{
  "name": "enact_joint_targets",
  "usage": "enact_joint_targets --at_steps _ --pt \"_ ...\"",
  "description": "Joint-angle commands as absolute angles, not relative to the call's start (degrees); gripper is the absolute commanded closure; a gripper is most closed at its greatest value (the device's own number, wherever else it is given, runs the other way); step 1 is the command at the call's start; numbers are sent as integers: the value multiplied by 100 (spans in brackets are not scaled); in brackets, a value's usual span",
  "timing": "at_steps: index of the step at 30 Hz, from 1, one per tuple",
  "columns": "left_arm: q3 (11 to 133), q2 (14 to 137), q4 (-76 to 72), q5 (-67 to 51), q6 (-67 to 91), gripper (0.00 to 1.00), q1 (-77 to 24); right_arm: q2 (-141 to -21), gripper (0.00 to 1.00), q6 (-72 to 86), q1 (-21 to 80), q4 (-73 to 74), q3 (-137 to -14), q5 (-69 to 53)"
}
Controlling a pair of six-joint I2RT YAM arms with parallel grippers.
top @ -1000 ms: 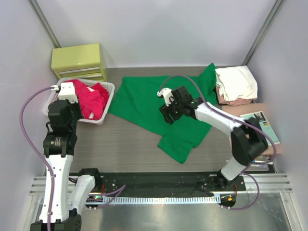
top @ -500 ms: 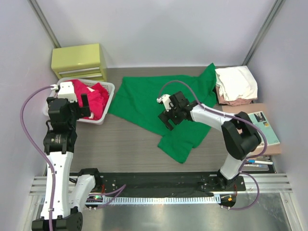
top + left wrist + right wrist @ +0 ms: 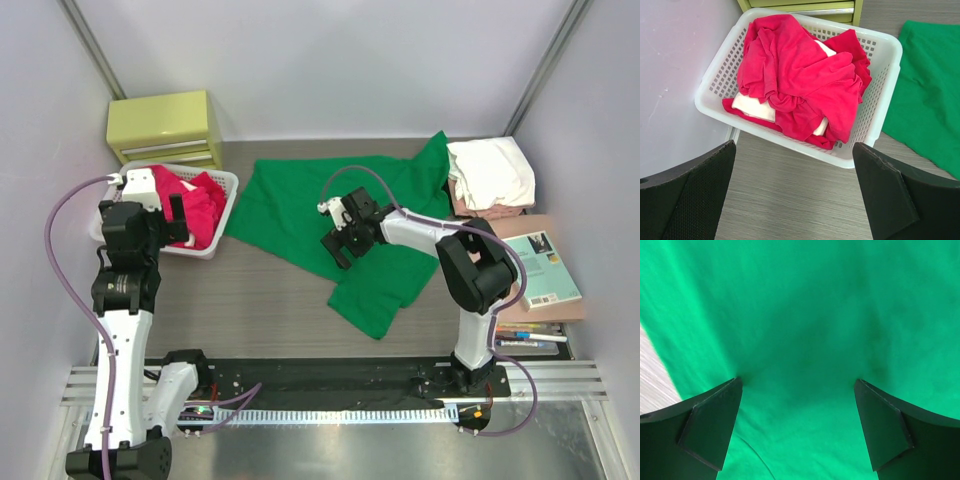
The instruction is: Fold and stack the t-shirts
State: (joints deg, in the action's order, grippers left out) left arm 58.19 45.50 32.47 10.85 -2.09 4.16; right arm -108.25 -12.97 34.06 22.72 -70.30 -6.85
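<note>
The green shirt (image 3: 290,210) lies spread open on the surface (image 3: 250,290), in the middle of the top view. One edge runs just beside the white basket (image 3: 880,100), and its far right corner reaches up towards a folded white shirt (image 3: 490,170). The lower part is rumpled and doubled over near the front. The right fingers (image 3: 338,250) are over the middle of the green shirt, spread wide and empty. In the right wrist view, smooth green cloth fills the gap between them with nothing pinched, and I cannot tell whether the tips touch the cloth. The left fingers (image 3: 180,222) are also released and hold nothing. They hang above the near side of the basket, which the left wrist view shows between them. The basket holds a crumpled heap of red shirts (image 3: 800,85), with a white one (image 3: 752,106) showing underneath. It sits at the far left, just in front of a yellow-green drawer box (image 3: 165,125). The folded white shirt rests on a pale pink one (image 3: 480,210) at the far right, and a teal book (image 3: 540,265) lies nearer the front on that side.
</note>
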Motion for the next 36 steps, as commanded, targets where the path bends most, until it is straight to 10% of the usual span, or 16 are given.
enact_joint_targets --at_steps 1,36 --pt "5985 4562 3164 1011 -273 0 466 -11109 0 -1222 3437 2487 -7452 -817" --pt "5942 4746 3128 168 -62 0 466 -8877 0 -2188 2013 3410 -5177 -659"
